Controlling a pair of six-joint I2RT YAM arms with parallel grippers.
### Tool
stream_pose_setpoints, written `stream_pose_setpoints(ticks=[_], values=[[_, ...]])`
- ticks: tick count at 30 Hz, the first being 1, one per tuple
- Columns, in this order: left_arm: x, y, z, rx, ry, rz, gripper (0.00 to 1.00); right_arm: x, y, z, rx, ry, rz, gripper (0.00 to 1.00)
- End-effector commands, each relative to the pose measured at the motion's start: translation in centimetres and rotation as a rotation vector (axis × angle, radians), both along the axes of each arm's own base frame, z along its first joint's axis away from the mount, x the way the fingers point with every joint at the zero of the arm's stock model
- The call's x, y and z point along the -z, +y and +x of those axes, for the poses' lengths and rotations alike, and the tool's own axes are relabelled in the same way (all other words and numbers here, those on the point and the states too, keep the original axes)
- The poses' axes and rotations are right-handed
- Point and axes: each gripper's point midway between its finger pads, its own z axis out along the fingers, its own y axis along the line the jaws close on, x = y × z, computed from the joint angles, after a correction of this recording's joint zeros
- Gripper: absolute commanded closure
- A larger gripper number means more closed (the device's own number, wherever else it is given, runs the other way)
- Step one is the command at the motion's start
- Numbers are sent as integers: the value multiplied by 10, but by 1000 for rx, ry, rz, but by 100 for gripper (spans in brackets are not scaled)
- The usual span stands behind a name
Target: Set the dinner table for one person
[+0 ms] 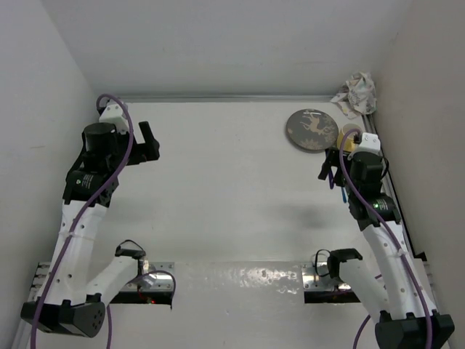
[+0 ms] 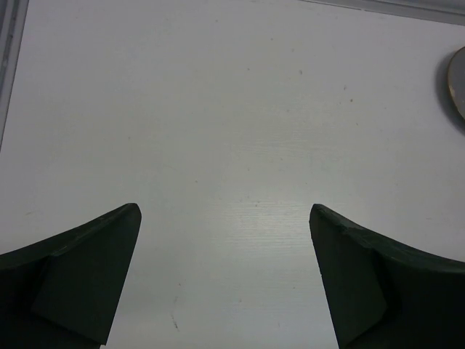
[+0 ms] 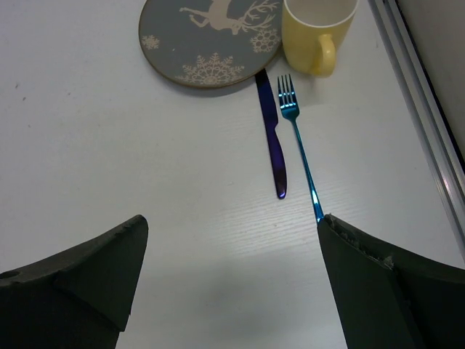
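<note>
Gaping wide and empty, the right gripper [image 3: 232, 225] is hovering at the fork [image 3: 298, 145] handle and probably risking snagging the knife [image 3: 272, 138] lying just beside it.

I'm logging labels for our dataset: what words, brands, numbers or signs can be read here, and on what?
None can be read.
The plate shows only a reindeer and snowflakes, no words.
The yellow mug, knife and fork show no markings.
The crumpled cloth is too small to tell.
</note>
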Motion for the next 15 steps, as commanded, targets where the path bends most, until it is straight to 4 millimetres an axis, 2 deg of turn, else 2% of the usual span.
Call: stream_pose_setpoints(ticks=[1,5,8,11,12,14,15], values=[[-25,-2,8,9,-80,0,0,-25,3,13,-10,-78,4,1],[-14,3,9,-47,-42,-23,0,-23,1,19,3,-76,2,1],[-6,2,10,-48,-23,-30,0,-32,-2,27,9,-103,-27,1],[-4,-2,13,-29,-26,-43,0,-47,-13,47,74,-123,-59,3],[-5,-5,14,-17,-28,-54,0,-55,-21,62,111,-136,-97,4],[-4,-8,18,-5,-26,-64,0,-64,-29,79,148,-139,-135,6],[-5,-9,19,-6,-26,-74,0,-86,-36,91,188,-179,-151,7]])
